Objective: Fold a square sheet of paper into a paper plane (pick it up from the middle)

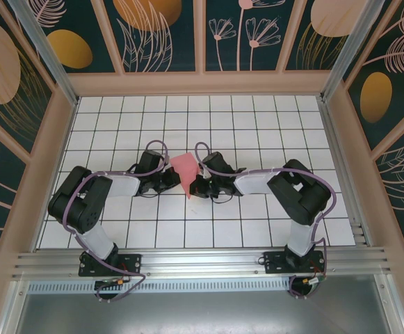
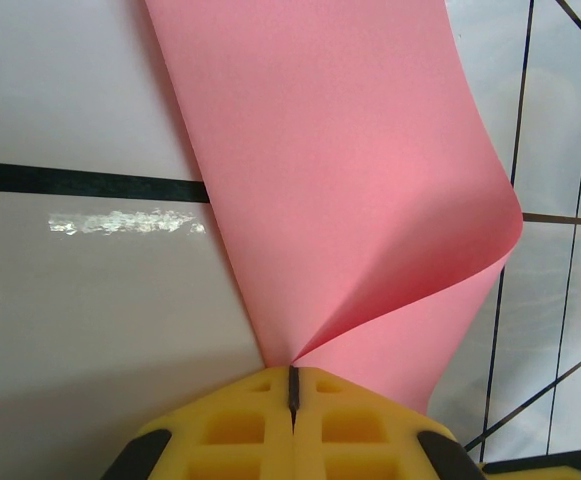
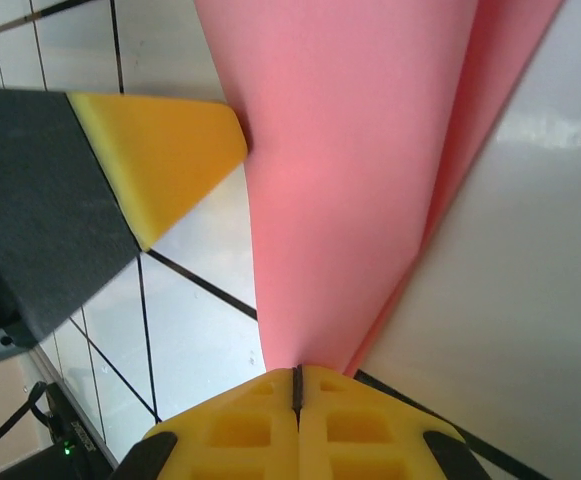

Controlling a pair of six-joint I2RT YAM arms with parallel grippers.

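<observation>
paper (image 1: 186,170), partly folded, hangs over the table (image 1: 257,125) with left fingers (image 2: 232,428) and right fingers (image 3: 235,432) each clamped on it.

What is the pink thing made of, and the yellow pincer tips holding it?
The pink sheet looks like thin matte paper: it curls softly and creases to a sharp point. The left pincer has yellow pads that look like matte moulded plastic or rubber, with square recesses; which one is unclear.

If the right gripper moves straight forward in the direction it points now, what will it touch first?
The pink paper that the right gripper pinches. Behind it probably the table; the fingers of the left gripper lie slightly aside. Depth is unclear.
</observation>
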